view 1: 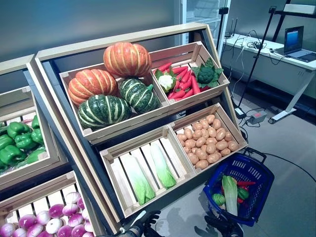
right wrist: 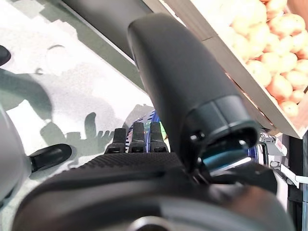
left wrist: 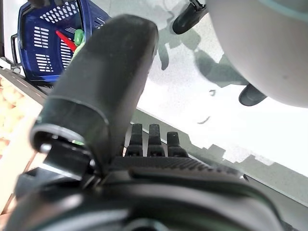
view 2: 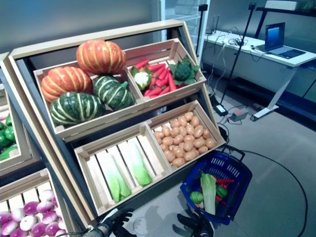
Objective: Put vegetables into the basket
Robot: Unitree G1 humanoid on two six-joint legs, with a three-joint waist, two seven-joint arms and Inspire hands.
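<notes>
Left eye view: slanted wooden produce stand (view 1: 129,39) w/ four slatted crates. Top-left crate holds two orange ribbed pumpkins (view 1: 127,59) and two dark green striped pumpkins (view 1: 103,110). Top-right crate has red chilli peppers (view 1: 183,84), a white cauliflower (view 1: 167,81) and a green broccoli head (view 1: 206,74). Lower-right crate is full of tan potatoes (view 1: 207,140); lower-left crate holds two pale green napa cabbages (view 1: 148,177) lying on the slats. Blue plastic shopping basket (view 1: 256,170) sits on the grey floor just beside the stand's lower-right corner, below the potato crate; inside lie another napa cabbage, a few green veg and something red. Neighbouring stand to the left shows green bell peppers (view 1: 16,140) above, purple-white onions (view 1: 47,219) below.

Both hands low at the view's bottom edge, empty, apart from stand and basket. Left hand (view 1: 143,224): wrist view shows fingers straight, side by side, thumb extended. Right hand (view 1: 222,228): same per its wrist view, fingers straight, nothing held.
</notes>
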